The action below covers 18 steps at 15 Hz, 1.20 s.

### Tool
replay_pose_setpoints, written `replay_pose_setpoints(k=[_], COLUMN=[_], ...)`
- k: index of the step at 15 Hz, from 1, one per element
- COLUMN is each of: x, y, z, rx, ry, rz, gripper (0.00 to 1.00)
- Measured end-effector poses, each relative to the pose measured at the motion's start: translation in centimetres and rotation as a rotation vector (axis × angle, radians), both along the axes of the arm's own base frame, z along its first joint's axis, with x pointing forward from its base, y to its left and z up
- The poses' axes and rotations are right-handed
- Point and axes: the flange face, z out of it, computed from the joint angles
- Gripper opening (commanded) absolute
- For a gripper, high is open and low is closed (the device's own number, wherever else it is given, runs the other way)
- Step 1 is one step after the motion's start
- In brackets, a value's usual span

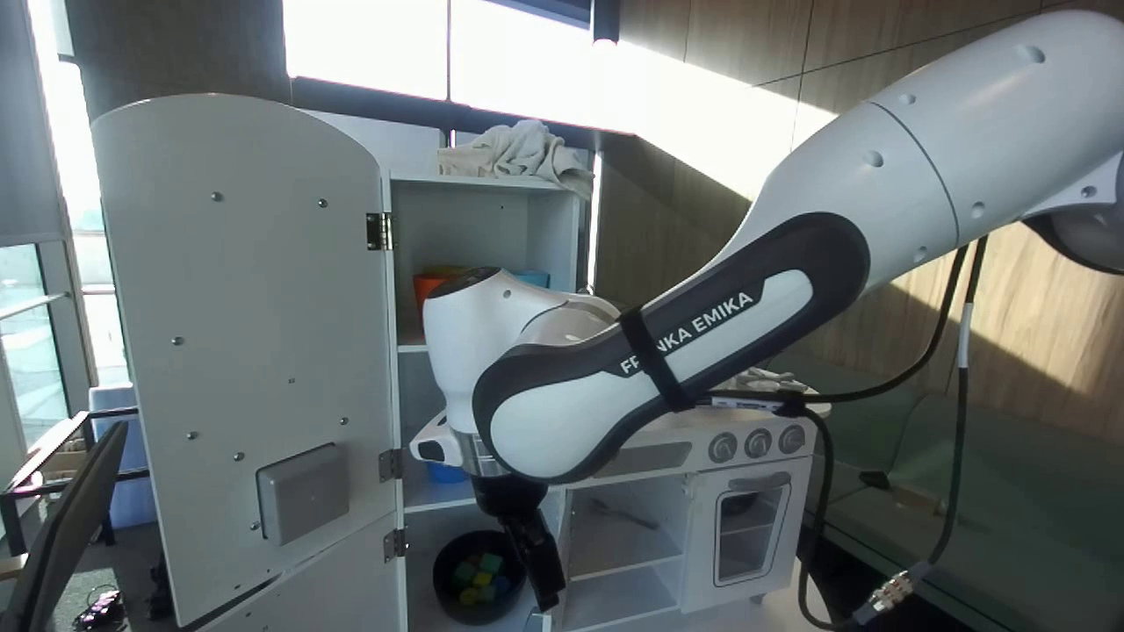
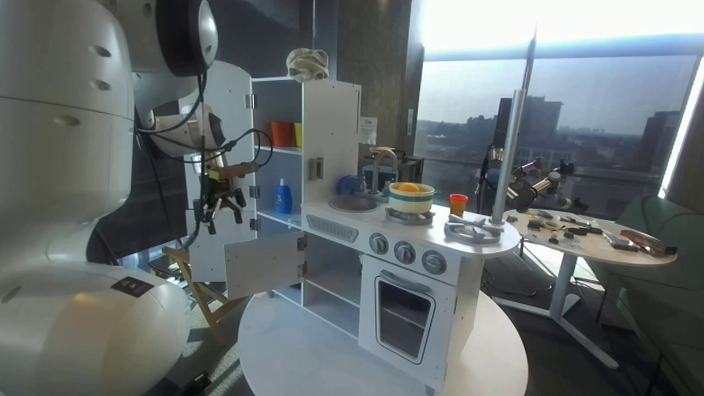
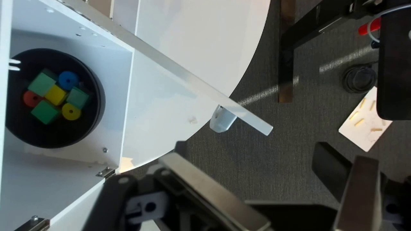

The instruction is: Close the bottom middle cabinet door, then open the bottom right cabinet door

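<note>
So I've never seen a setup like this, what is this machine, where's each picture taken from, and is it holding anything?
The white machine is a robot arm, beside a white toy kitchen on a round white surface. Two pictures come from cameras outside the robot; the third is from its wrist, looking past the gripper, a pincer that is open and holds nothing. On the countertop are a striped pot on a burner and a small red tub. Low inside the kitchen, a black bowl holds coloured blocks. The small plain door stands open; the windowed oven-style door is shut.
</note>
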Motion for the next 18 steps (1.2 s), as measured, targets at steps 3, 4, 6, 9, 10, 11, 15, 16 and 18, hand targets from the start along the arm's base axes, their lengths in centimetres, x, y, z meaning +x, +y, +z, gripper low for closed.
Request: replay_pose_setpoints(k=[3, 4, 6, 9, 10, 11, 15, 16, 18], x=[0.6, 1.0, 1.9, 3.3, 3.6, 3.9, 5.1, 5.5, 6.4], y=[0.0, -0.1, -0.4, -0.3, -0.1, 0.1, -0.5, -1.1, -2.4], z=[-0.7, -1.3, -2.7, -4.5, -4.8, -4.9, -5.4, -5.5, -5.6], rx=[0.016, 0.023, 0.041, 0.087, 0.100, 0.111, 0.103, 0.093, 0.080], ry=[0.001, 0.002, 0.005, -0.017, -0.026, -0.033, -0.064, -0.073, -0.084], rz=[-0.005, -0.009, -0.028, -0.106, -0.135, -0.162, -0.229, -0.239, -0.261], gripper=[1.00, 1.00, 1.00, 1.00, 1.00, 1.00, 1.00, 1.00, 1.00])
